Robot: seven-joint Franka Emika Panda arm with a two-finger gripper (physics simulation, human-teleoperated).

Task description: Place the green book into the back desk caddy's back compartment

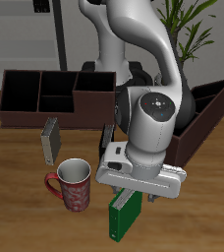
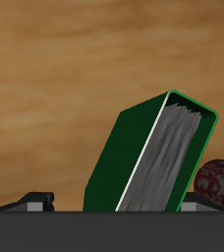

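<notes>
The green book stands on edge, tilted, near the table's front edge, beside a red mug. My gripper hangs right over its top end. In the wrist view the green book rises between my fingers with its white page edges showing. My gripper is open: one finger is close against one cover, the other stands apart from the other cover. The back desk caddy is the long low brown box at the table's back. Its back compartment is the rear middle cell.
A red patterned mug stands close beside the book and shows in the wrist view. A grey book stands farther back. A black book is partly hidden behind my arm. A slant-topped brown caddy stands at the other side.
</notes>
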